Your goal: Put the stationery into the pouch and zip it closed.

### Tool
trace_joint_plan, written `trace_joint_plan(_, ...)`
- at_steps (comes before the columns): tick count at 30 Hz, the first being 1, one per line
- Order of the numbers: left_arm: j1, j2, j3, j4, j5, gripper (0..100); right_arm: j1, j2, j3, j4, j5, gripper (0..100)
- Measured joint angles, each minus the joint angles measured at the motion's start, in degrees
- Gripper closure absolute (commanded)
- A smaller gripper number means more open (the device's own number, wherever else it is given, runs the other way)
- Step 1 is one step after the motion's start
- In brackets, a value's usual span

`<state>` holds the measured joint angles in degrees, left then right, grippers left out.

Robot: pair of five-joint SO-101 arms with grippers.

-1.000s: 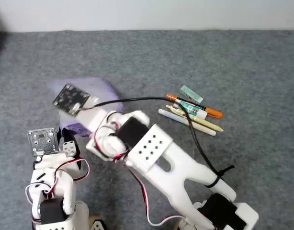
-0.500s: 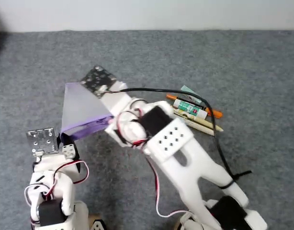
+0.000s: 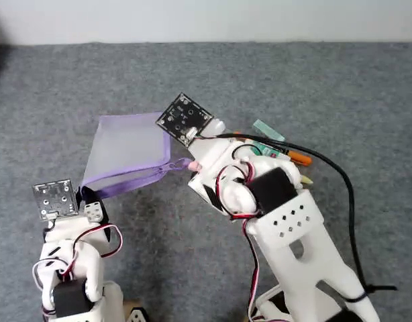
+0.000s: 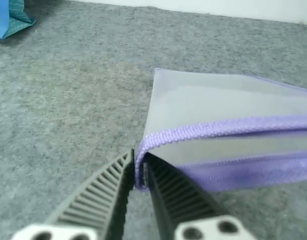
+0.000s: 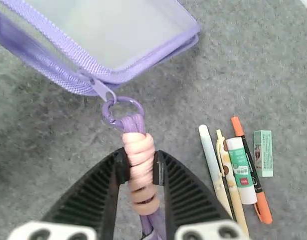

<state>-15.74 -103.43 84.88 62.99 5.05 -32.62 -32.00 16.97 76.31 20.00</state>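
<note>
One pouch [image 5: 118, 35], three pens [image 5: 208, 155] [image 5: 228, 187] [image 5: 262, 207], one glue stick [image 5: 240, 170], one eraser [image 5: 263, 152], two claws [image 4: 138, 175] [image 5: 139, 161].

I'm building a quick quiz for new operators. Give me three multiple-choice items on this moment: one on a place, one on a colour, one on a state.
1. The stationery, relative to the pouch, lies:
A) inside it
B) beside it on the carpet
C) beneath it

2. The pouch's zip band is:
A) purple
B) red
C) black

3. The right gripper is:
A) open
B) shut on nothing
C) shut on the zip pull

Key:
1 B, the items lie together on the carpet, apart from the pouch.
2 A, a purple band runs along its edge.
3 C, the fingers clamp the pink pull.
</note>
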Motion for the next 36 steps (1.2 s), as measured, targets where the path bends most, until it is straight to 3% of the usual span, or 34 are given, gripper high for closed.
trace_joint_plan(8, 11.5, 0.0, 0.0, 0.0, -0.2, 84, -3.0, -0.9, 0.7, 0.0, 0.0, 99.1)
trace_joint_plan(17, 8.5, 0.0, 3.6, -1.0, 2.8, 80, -3.0, -0.9, 0.7, 0.0, 0.0, 99.1)
trace_joint_plan(20, 8.0, 0.0, 5.6, -3.4, 2.8, 83, -3.0, -0.9, 0.7, 0.0, 0.0, 99.1)
trace_joint_plan(25, 7.8, 0.0, 9.2, -9.8, 3.0, 99, -3.1, -4.4, 0.7, 0.0, 0.1, 99.1)
trace_joint_plan(29, 7.9, 0.0, 8.9, -11.3, 3.0, 99, -1.8, -5.5, 0.7, 2.9, 0.2, 99.1)
trace_joint_plan(36, 8.0, 0.0, -1.1, -0.8, 2.8, 99, 4.2, -5.7, 4.0, -1.4, 0.2, 99.1)
